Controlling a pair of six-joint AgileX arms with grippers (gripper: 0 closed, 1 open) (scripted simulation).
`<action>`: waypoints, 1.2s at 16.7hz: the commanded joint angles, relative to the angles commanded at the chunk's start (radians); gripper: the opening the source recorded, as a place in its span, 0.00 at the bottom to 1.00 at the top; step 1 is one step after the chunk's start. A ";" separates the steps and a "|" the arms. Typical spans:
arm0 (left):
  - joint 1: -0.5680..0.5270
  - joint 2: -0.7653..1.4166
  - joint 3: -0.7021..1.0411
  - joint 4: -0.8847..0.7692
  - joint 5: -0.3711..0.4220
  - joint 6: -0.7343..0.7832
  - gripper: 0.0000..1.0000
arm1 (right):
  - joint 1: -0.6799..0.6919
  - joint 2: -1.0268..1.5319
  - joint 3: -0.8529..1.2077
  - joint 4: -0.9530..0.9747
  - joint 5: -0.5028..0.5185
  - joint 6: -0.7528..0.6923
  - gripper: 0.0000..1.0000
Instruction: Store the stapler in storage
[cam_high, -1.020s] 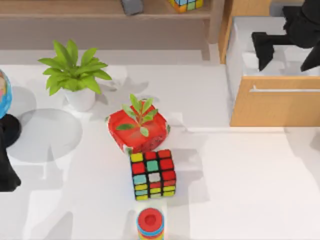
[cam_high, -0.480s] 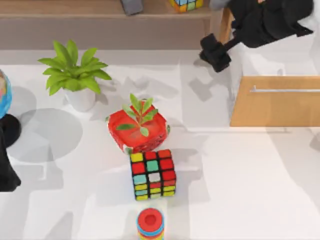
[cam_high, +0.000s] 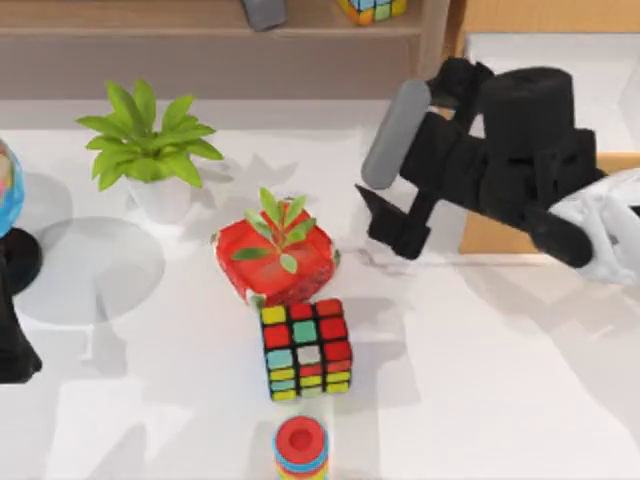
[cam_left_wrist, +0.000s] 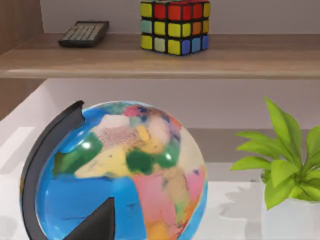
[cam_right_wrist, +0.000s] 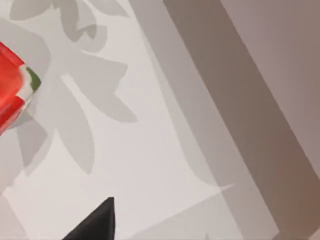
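Right gripper (cam_high: 398, 225) hangs over the white table (cam_high: 480, 380), just left of the drawer (cam_high: 478, 236) front and right of the red pot (cam_high: 300, 275). Open or closed: can't tell. Drawer stands pulled out, its white inside showing behind the arm. Stapler: can't tell where it lies relative to the gripper. Left gripper (cam_high: 12, 345) parked at the table's left edge, by the globe (cam_left_wrist: 125, 170).

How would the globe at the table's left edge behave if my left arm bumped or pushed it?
The globe would probably tip rather than slide: in the left wrist view its big ball rides high in a thin dark arc. Its glossy surface looks slippery to grip. It may spin in that arc, though the mount is hidden.
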 joint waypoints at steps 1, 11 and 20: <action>0.000 0.000 0.000 0.000 0.000 0.000 1.00 | 0.007 -0.007 -0.076 0.121 0.034 -0.067 1.00; 0.000 0.000 0.000 0.000 0.000 0.000 1.00 | -0.081 0.058 -0.645 1.093 0.389 -0.640 1.00; 0.000 0.000 0.000 0.000 0.000 0.000 1.00 | -0.167 0.124 -0.736 1.294 0.488 -0.773 1.00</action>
